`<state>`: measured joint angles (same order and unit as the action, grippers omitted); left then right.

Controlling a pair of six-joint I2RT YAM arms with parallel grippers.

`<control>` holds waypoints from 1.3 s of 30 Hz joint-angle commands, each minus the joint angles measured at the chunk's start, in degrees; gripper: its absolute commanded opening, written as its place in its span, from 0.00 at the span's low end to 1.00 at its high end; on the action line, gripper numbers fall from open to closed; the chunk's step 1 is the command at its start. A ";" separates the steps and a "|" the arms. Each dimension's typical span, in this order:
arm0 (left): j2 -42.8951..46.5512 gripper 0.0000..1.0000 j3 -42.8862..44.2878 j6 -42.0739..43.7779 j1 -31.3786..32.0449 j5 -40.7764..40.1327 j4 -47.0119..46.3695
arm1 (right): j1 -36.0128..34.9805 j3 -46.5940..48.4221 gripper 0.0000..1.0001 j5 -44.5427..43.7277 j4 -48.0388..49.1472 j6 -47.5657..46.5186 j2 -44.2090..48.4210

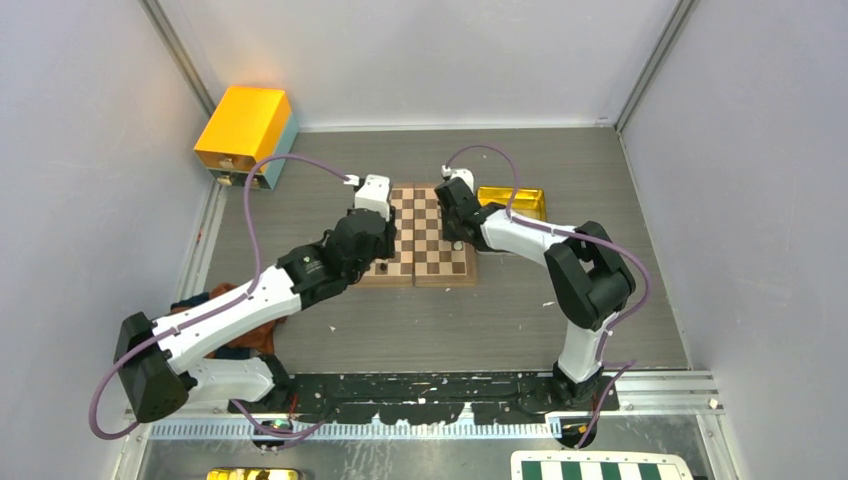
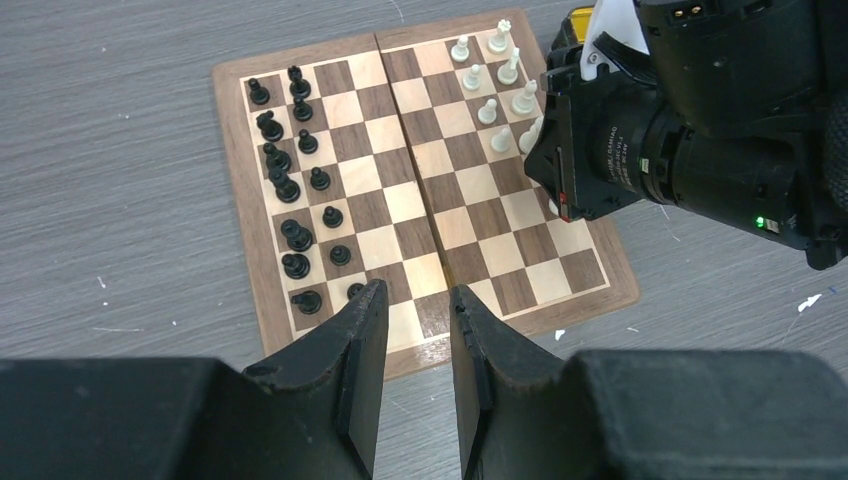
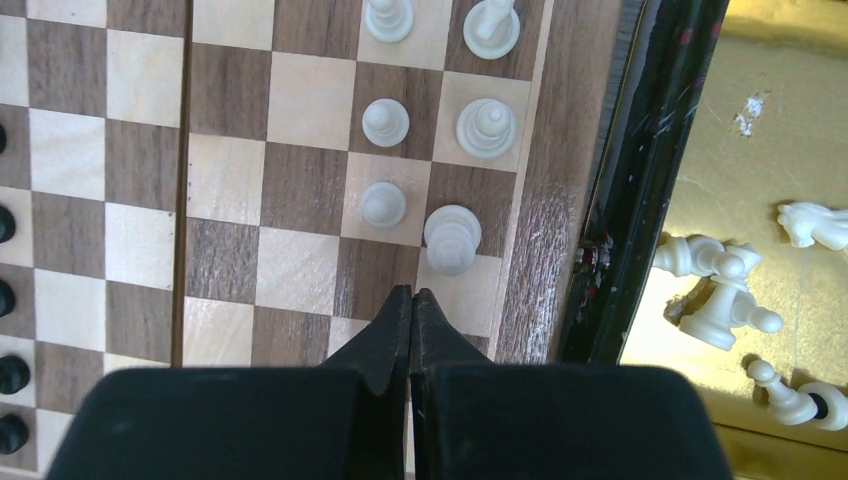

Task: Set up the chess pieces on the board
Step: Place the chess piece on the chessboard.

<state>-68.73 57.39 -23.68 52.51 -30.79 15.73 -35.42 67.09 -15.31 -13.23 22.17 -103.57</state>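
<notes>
Nearest, at the edge of the table [image 1: 500,310], one green-and-white checkered board [image 1: 600,467], cut off by the frame. Two arms, two pincers. Next the left pincer [image 2: 417,292], parted a little with nothing between the fingers, above the near edge of the board [image 2: 400,200]. One board, mid-table: square, wooden, dark and light brown squares, brown frame, seam running near to far. Along its left side, fourteen black pieces [image 2: 296,234] in sight, upright in two columns of seven; nearest row partly hidden behind a finger. Along its right side, nine white pieces [image 2: 487,110], two columns of four in the far half and one more in the near half, half hidden by the right arm. There the right pincer [image 3: 411,293], closed and empty, tips just near of the two white columns. Just right of the board, one gold tray [image 3: 700,150] with at least four loose pieces [image 3: 730,305], white, lying down. Farthest, in the far left corner, one gold box [image 1: 245,125].
</notes>
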 commanded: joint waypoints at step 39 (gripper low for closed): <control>3.22 0.30 -0.38 0.82 0.14 0.22 -2.25 | -1.37 4.85 0.01 -1.83 -2.67 -4.24 4.58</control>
<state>-67.46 56.38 -23.51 52.51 -29.74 15.73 -35.66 69.34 -17.93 -13.45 18.55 -105.97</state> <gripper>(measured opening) 0.302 0.036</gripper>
